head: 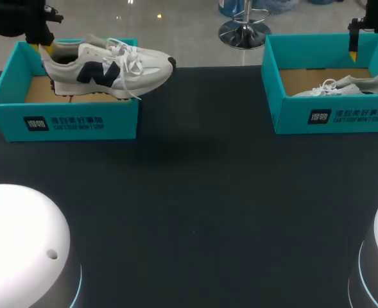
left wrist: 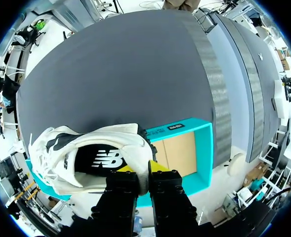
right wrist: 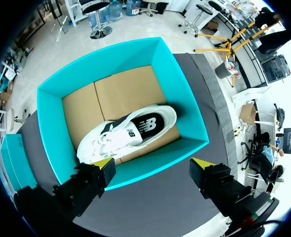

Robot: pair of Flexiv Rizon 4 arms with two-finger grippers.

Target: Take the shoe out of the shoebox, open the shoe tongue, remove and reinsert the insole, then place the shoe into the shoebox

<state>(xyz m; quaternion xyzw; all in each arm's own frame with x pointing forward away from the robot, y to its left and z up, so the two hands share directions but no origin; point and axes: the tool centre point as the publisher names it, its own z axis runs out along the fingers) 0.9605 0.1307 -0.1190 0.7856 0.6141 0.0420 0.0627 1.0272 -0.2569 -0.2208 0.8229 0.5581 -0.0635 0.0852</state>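
The left gripper (left wrist: pixel 143 170) is clenched on the heel of the shoe (head: pixel 108 67) and holds it level above the left shoebox (head: pixel 67 119). The right gripper (right wrist: pixel 152 165) hangs with fingers wide apart over the right shoebox (right wrist: pixel 49 123), where another shoe (right wrist: pixel 130 131) lies.

White shoe (head: pixel 108 70) with navy mark, teal left shoebox (head: pixel 67 119), brown inside, black table (head: pixel 195 192)

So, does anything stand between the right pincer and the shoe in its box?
Nothing visible does. The right pincer hangs open above the lidless box, and the shoe lies uncovered inside.
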